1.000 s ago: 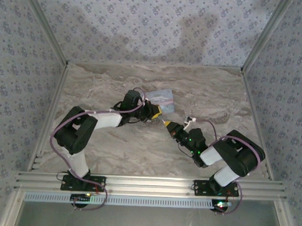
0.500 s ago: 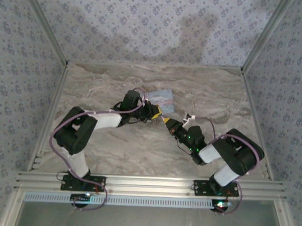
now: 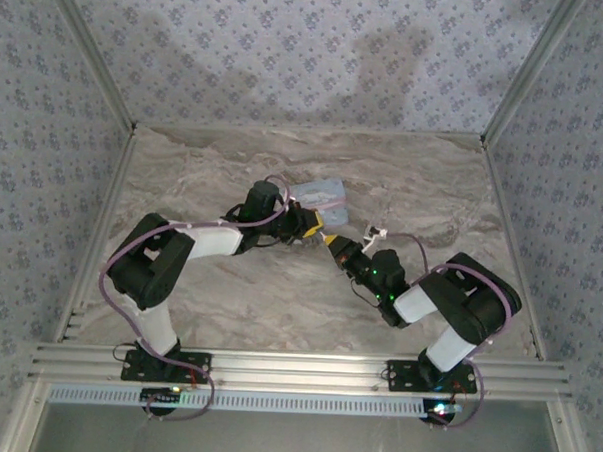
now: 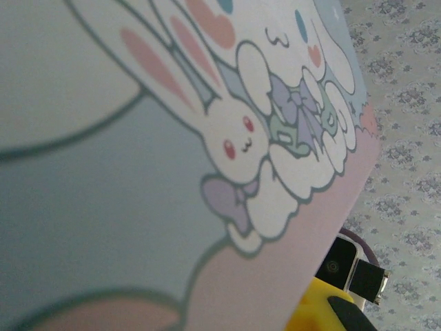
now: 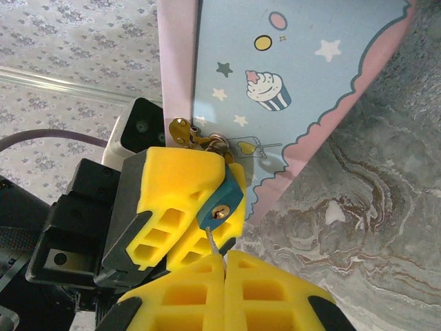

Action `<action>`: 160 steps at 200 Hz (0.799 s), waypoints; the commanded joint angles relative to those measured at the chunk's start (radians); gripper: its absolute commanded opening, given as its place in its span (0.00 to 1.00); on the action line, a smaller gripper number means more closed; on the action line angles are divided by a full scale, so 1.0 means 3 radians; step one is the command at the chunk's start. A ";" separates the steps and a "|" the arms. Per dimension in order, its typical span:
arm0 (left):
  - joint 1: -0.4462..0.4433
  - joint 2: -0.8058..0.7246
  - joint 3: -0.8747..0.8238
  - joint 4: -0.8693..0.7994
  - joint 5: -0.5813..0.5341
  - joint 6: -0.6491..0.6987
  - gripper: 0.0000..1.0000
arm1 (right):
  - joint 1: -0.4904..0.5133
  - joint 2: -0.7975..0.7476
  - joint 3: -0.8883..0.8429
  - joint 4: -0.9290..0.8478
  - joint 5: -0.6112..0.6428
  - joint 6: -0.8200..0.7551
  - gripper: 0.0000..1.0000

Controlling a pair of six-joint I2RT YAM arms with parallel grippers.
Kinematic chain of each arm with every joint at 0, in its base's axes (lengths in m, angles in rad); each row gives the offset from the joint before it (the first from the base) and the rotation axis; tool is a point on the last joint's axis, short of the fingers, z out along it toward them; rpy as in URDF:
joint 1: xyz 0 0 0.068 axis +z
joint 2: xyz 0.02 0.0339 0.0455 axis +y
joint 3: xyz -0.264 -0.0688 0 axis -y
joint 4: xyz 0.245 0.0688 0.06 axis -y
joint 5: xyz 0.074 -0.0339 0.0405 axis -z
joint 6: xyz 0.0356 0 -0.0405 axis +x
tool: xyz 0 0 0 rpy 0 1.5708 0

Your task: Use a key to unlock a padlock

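Left fingers (image 5: 172, 186) pinch the tiny, hard, likely slippery padlock (image 5: 226, 195) by its body; right fingers (image 5: 193, 289) clamp the thin key (image 5: 211, 240) at its keyhole.

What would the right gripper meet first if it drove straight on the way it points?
The padlock, clamped in the left gripper. The key in the right gripper has its tip at the keyhole; the tin sits behind, depth unclear.
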 commanded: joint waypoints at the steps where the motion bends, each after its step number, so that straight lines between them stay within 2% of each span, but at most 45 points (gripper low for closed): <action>1: 0.0012 -0.0108 -0.0011 0.0165 0.0076 -0.0043 0.00 | 0.0005 0.0039 0.0057 0.0026 0.0119 0.0036 0.00; 160: 0.0002 -0.0070 -0.0006 0.0207 0.0080 -0.0061 0.00 | 0.0003 0.0071 0.0070 0.0102 0.0137 0.0039 0.00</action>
